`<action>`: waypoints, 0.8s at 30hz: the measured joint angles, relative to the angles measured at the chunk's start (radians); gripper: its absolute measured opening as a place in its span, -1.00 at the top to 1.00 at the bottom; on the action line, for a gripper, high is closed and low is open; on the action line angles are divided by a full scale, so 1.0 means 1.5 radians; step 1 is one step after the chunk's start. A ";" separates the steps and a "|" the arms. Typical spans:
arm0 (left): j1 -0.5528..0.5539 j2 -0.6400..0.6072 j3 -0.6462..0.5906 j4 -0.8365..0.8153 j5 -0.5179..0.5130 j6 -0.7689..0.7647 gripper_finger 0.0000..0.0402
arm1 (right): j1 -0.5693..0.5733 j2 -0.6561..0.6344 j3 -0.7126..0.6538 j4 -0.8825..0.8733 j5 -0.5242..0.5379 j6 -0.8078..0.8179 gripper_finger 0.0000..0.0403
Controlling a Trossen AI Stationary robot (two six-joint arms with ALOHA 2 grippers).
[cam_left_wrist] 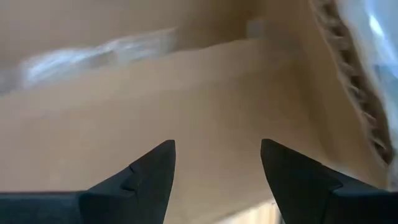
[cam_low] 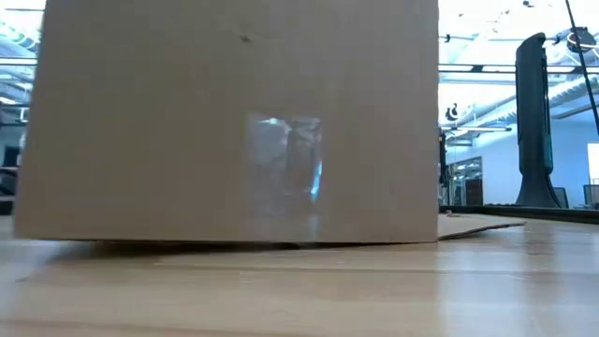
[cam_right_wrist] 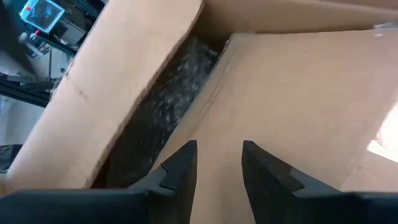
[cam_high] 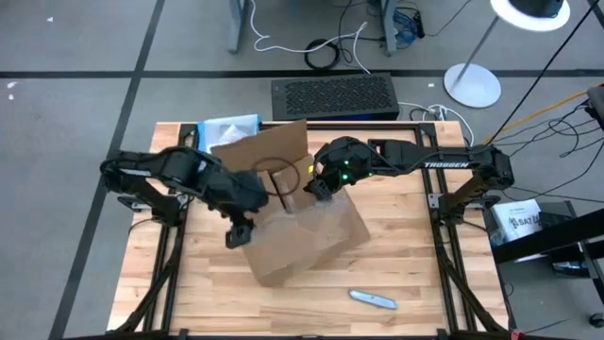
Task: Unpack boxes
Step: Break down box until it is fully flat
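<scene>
We see one brown cardboard carton (cam_high: 307, 231) sitting near the middle of the wooden table (cam_high: 406, 274), turned at an angle to the table edges, with a flap (cam_high: 264, 151) raised on its far side. From table height the carton's side wall (cam_low: 234, 112) fills most of the picture, and a strip of clear glossy tape (cam_low: 284, 173) runs down it to the base.

Both arms reach over the carton from opposite sides. The left gripper (cam_high: 239, 232) hangs at the carton's left edge — in its own wrist view the two dark fingers (cam_left_wrist: 152, 171) stand well apart, with bare cardboard (cam_left_wrist: 205, 112) between and beyond them and nothing clamped. The right gripper (cam_high: 316, 186) is over the carton's top near the raised flap. Its fingers (cam_right_wrist: 183, 165) are parted by a narrow gap, hovering above a cardboard panel (cam_right_wrist: 298, 93); beside that panel a dark slot shows something crinkled and glossy (cam_right_wrist: 168, 99) inside the carton, which we cannot identify.

On the table near the front edge lies a small grey object (cam_high: 374, 299), well apart from the carton. A clear plastic pouch with a blue edge (cam_high: 229, 129) rests at the far left corner, partly under the flap — and a black grille-topped unit (cam_high: 333, 96) stands on the floor just beyond the table.
</scene>
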 joint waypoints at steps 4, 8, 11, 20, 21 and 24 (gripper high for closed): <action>-0.031 -0.002 0.030 0.052 0.020 0.017 -0.20 | -0.004 -0.001 0.000 -0.005 0.007 0.001 0.41; -0.060 -0.003 0.036 0.071 0.045 0.022 -0.20 | -0.014 -0.001 0.000 -0.009 0.007 0.003 0.41; -0.080 -0.002 0.036 0.088 0.052 0.021 -0.20 | -0.024 -0.001 0.000 -0.008 0.008 0.008 0.41; -0.086 -0.002 0.036 0.227 0.054 0.064 -0.20 | -0.034 -0.001 0.000 -0.009 0.010 0.015 0.41; -0.084 -0.001 0.036 0.234 0.054 0.073 -0.18 | -0.035 -0.001 0.000 -0.009 0.010 0.015 0.41; -0.074 0.010 0.037 0.242 0.071 0.088 -0.09 | -0.035 -0.001 0.001 -0.011 0.010 0.018 0.41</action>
